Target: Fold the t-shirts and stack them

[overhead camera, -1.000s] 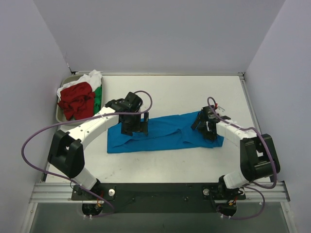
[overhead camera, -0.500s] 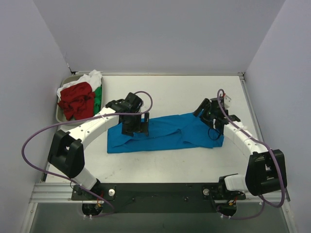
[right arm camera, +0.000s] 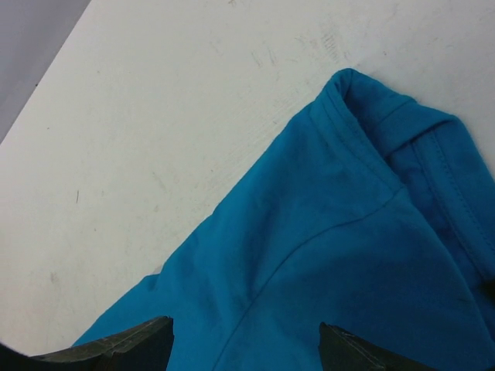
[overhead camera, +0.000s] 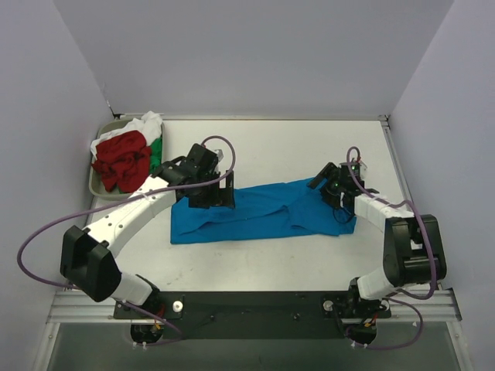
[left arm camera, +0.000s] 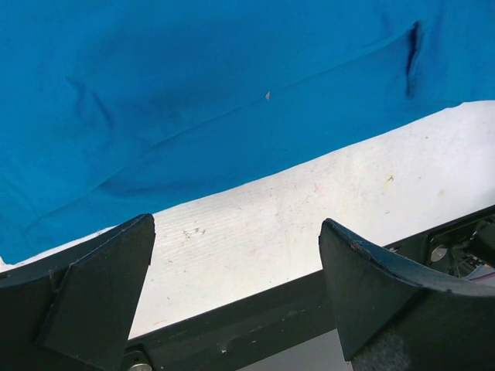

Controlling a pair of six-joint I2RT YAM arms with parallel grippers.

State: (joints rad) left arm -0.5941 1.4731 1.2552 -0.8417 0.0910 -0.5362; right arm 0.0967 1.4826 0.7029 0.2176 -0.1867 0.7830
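White counter (overhead camera: 309,147) fills mid-frame. Blue shirt (overhead camera: 263,212) lies across centre frame in a long band. Tray (overhead camera: 90,185), upper left, holds red, green and white shirts (overhead camera: 122,161). Left claw (overhead camera: 210,197) gapes wide, empty, over the band's left part. Right claw (overhead camera: 329,185) is spread, empty, over its right end.

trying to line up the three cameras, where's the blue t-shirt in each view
top external: blue t-shirt lies across the picture's centre, stretched left to right.
left wrist: blue t-shirt fills the top half.
right wrist: blue t-shirt fills the lower right.
shared landmark: the white table bordering the cloth in every view.
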